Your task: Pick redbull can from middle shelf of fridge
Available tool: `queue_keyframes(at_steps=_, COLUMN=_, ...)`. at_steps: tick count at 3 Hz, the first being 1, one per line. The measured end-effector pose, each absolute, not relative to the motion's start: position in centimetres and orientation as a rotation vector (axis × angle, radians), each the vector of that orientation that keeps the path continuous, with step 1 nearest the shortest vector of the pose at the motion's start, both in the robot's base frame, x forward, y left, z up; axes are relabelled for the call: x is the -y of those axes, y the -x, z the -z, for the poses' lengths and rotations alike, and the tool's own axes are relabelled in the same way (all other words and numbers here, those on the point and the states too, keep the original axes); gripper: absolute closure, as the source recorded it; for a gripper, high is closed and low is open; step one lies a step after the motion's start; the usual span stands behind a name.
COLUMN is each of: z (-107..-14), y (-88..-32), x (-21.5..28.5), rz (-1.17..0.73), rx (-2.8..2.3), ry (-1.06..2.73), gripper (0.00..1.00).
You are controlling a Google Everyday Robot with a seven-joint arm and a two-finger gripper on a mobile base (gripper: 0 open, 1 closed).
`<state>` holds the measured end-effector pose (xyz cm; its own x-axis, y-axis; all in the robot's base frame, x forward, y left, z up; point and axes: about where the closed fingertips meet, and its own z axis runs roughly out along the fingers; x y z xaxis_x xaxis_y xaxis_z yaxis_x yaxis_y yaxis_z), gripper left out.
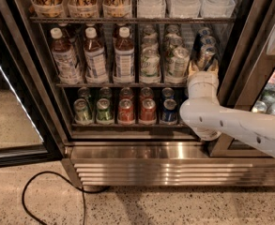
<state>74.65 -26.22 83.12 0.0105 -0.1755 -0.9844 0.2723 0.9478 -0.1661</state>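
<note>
Fridge [174,161] middle shelf [104,84], right end: gripper [203,65] jaws apart, redbull can [205,54] between them.

Claw [203,67] at redbull can [205,55] — middle shelf [109,84]

The white arm [242,129] is running in from the lower right edge, slanting up and to the left. It is bending sharply at a rounded joint [198,118], low and right of centre. From that joint a short, thick white wrist [203,84] is standing almost upright. The gripper [203,65] is sitting on top of the wrist, pointing up and away from the camera, at the right end of the middle shelf [109,84]. Its tan upper part is showing just above the white wrist collar.
</note>
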Motion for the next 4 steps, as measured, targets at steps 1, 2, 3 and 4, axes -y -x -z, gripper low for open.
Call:
queue_keyframes(at_steps=1, z=-83.0, y=-74.5, x=26.5, rz=0.328, rx=-1.512, ry=-0.100, gripper=0.84)
queue_keyframes(at_steps=2, z=-83.8, y=-73.6, x=26.6, rz=0.301, rx=-1.464, ry=-0.124, gripper=1.00)
queue_keyframes(at_steps=3, z=-85.8, y=-71.9, x=26.2, rz=0.277, rx=-1.381, ry=-0.136, gripper=1.00)
queue_keyframes(at_steps=4, z=-88.2, y=-69.8, x=25.6, rz=0.256, rx=-1.300, ry=-0.127, gripper=1.00)
